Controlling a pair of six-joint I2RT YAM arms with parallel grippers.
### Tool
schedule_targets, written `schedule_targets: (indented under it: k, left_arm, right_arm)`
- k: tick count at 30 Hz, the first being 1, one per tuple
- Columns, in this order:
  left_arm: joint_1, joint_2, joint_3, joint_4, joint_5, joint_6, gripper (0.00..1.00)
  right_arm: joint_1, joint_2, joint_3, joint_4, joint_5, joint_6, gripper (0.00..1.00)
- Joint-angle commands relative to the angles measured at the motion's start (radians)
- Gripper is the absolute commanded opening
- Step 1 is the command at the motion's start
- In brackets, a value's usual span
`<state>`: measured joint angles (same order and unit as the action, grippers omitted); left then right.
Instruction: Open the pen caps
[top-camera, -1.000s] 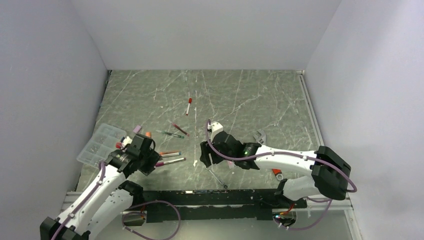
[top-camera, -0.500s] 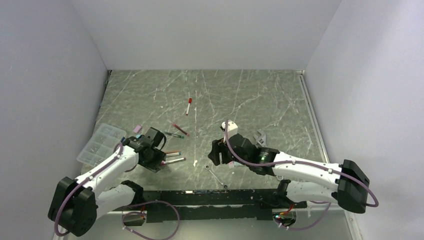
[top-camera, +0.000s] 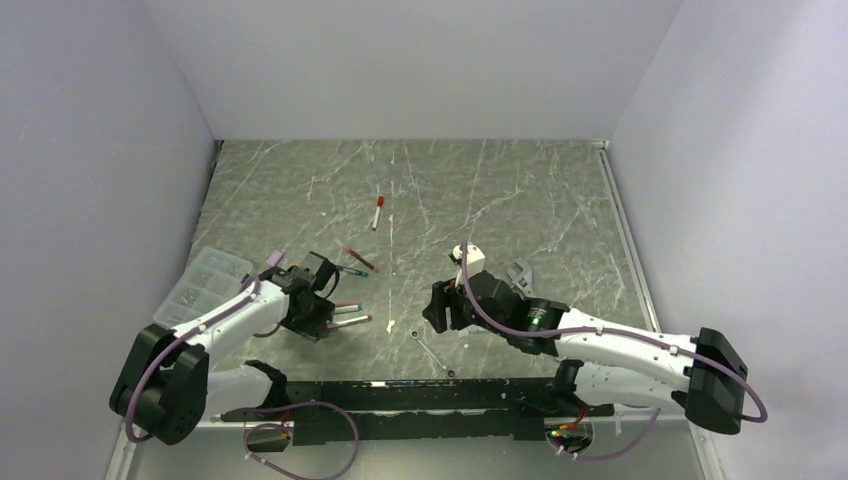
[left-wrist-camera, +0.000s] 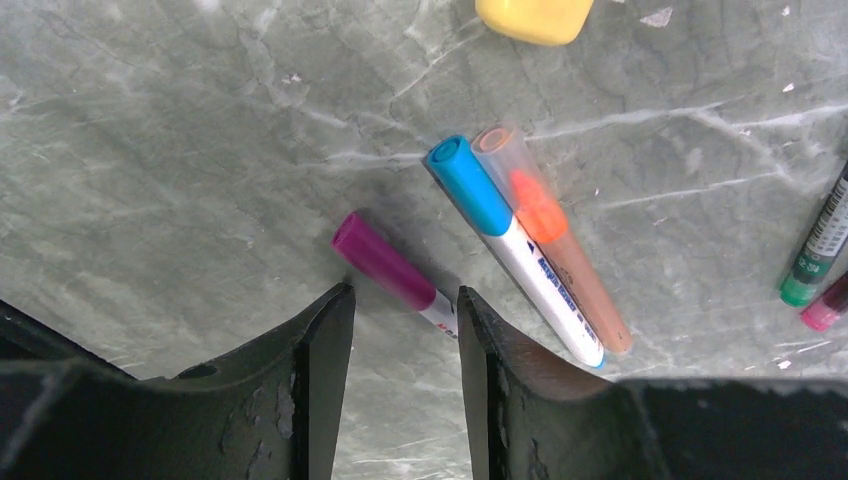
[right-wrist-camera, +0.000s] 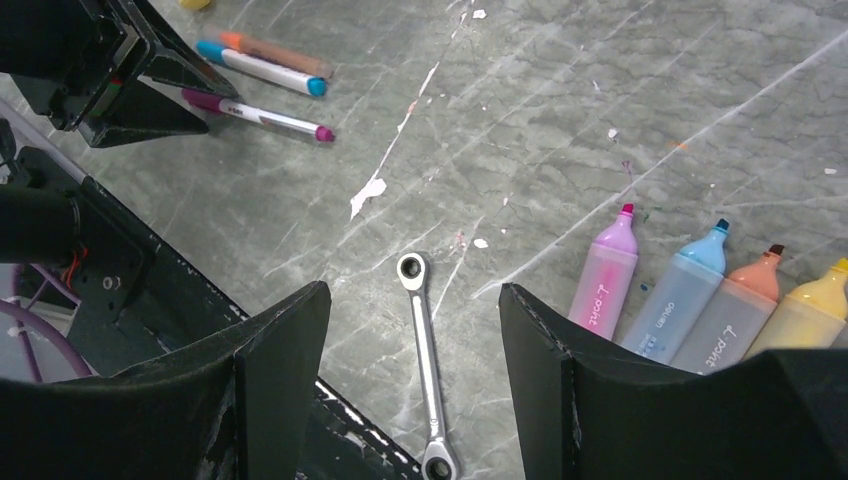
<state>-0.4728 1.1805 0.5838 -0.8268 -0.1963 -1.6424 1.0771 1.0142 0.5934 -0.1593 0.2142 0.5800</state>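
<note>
A: Where are our left jaws?
B: We see them low over the surface (top-camera: 500, 200). They are spread apart and grip nothing. The white body of one pen lies between them. Its pink cap (left-wrist-camera: 383, 260) pokes out just ahead, still on the pen.

A: What lies beside it?
B: A blue cap (left-wrist-camera: 468, 185), also on its white pen. That pen has blue letters, but we cannot read them. Touching it is an orange pen (left-wrist-camera: 565, 275) with a clear cap (left-wrist-camera: 500, 152) over its tip. A green pen (left-wrist-camera: 815, 255) at the edge has a label with print too small for us.

A: And our right jaws?
B: They are wide apart too, with nothing in them. A wrench (right-wrist-camera: 425, 345) lies flat on the surface under the gap.

A: Can we read any words there?
B: Yes! Four fat markers lie side by side: the pink highlighter (right-wrist-camera: 603, 285), blue highlighter (right-wrist-camera: 678, 300), orange highlighter (right-wrist-camera: 735, 318) and yellow highlighter (right-wrist-camera: 808, 318). All four tips are bare. We read "point" on the pink one and the orange one. The letters on the blue one are too blurry.

A: Anything farther back?
B: A red pen (top-camera: 378, 211) lies alone, well apart from both arms.
</note>
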Motion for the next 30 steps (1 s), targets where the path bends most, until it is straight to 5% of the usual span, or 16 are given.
schedule_targets:
  k: [1,11,20,30]
  left_arm:
    - [-0.004,0.032,0.033,0.024,-0.032,-0.016,0.47]
    - [-0.005,0.05,-0.017,0.071,-0.018,-0.008,0.35]
    - [-0.004,0.088,-0.016,0.098,-0.024,0.012,0.44]
    - [-0.004,0.045,-0.074,0.116,0.018,0.035,0.17]
  right_arm:
    - [0.006,-0.036,-0.007,-0.007,0.035,0.01,0.66]
    - [0.006,-0.05,-0.012,-0.009,0.045,0.013,0.66]
    - [0.006,-0.059,-0.011,-0.02,0.047,0.018,0.66]
    - [0.007,-0.092,-0.023,-0.045,0.064,0.031,0.66]
